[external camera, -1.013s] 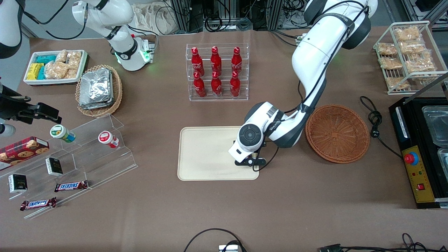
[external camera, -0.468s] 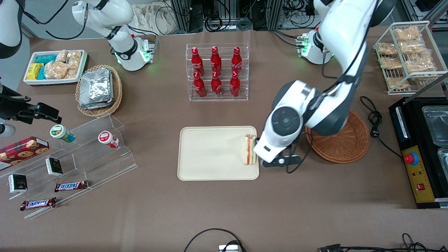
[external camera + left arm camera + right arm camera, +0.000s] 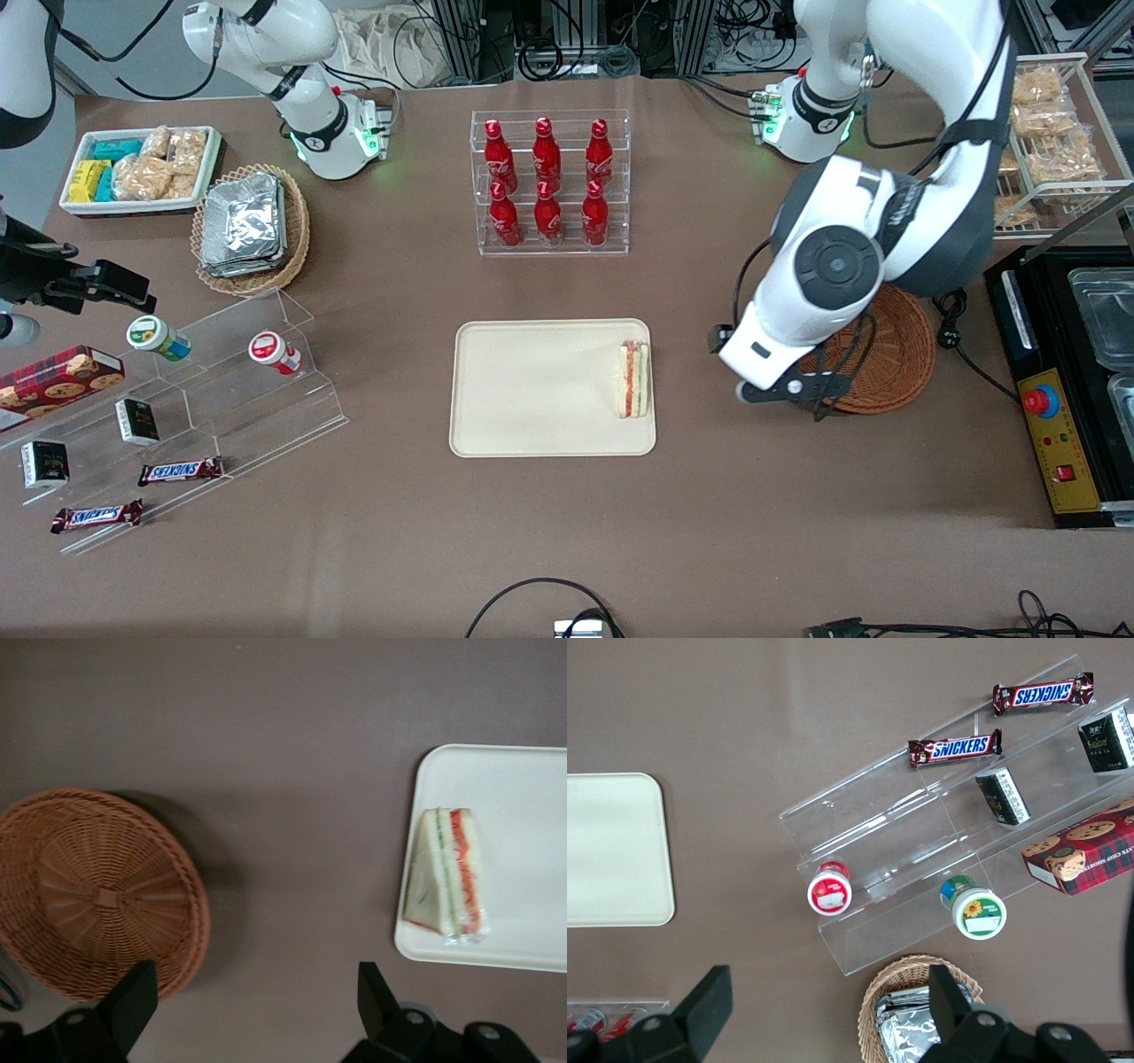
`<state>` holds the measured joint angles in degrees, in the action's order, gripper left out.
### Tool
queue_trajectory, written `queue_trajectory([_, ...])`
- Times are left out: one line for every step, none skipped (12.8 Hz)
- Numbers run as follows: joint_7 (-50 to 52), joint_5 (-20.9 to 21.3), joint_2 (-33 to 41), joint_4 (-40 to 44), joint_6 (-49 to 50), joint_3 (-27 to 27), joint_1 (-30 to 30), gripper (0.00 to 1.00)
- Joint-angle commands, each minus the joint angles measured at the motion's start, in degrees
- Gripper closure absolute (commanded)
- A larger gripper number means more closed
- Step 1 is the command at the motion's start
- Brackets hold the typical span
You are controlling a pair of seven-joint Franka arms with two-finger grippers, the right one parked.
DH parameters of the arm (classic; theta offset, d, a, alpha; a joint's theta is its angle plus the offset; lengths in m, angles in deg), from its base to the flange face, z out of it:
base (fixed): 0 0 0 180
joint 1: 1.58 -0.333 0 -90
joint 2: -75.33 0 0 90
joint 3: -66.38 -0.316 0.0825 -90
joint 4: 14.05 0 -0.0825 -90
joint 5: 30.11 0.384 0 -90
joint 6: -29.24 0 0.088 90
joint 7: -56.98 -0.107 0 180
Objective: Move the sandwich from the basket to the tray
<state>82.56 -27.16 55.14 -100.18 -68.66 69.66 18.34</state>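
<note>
The sandwich [image 3: 633, 379] lies flat on the cream tray [image 3: 532, 390], close against the tray's short rim at the working arm's end, about midway along that rim. Its long axis runs from nearer the front camera to farther from it, parallel to that short rim, and its cut edge faces up, showing a red-orange stripe beside a green one between pale bread [image 3: 449, 873]. Nothing else sits on the tray [image 3: 523, 806]. The reddish-brown wicker basket [image 3: 899, 359] stands on the brown table toward the working arm's end, well apart from the tray, and its woven bowl [image 3: 97, 895] holds nothing. The gripper [image 3: 784, 390] hangs above the table between tray and basket, partly over the basket's rim; its fingers [image 3: 133, 1001] are spread wide, holding nothing.
</note>
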Motion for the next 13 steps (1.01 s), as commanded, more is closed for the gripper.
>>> queue_trajectory([-10.0, -2.4, 11.2, -12.4, -3.0, -4.9, 0.1, 0.00])
queue_trajectory([-13.3, -2.6, 13.0, -14.0, -2.9, -7.2, 0.1, 0.00])
queue_trajectory([-16.3, -3.0, 13.8, -14.5, -2.3, -8.5, 0.0, 0.00])
queue_trajectory([-19.1, -3.2, 14.1, -14.4, -1.9, -9.9, 0.0, 0.00])
queue_trajectory([-21.3, -3.3, 14.4, -14.3, -1.3, -11.8, 0.0, 0.00])
queue_trajectory([-24.7, -3.3, 15.1, -14.3, -0.5, -13.1, -0.1, 0.00])
queue_trajectory([-28.5, -3.6, 15.1, -14.2, 0.3, -12.5, -5.1, 0.00])
queue_trajectory([-31.7, -4.6, 15.1, -13.7, 0.6, -9.5, -8.5, 0.00])
queue_trajectory([-33.7, -4.6, 14.5, -12.6, 0.8, -9.4, -8.7, 0.00])
queue_trajectory([-34.6, -4.2, 13.9, -11.3, 1.0, -8.9, -10.7, 0.00])
queue_trajectory([-36.6, -4.2, 13.1, -9.9, 1.4, -7.0, -12.8, 0.00])
queue_trajectory([-37.2, -4.0, 12.7, -8.6, 1.5, -5.8, -13.1, 0.00])
queue_trajectory([-37.1, -4.0, 12.2, -7.9, 1.5, -5.8, -13.4, 0.00])
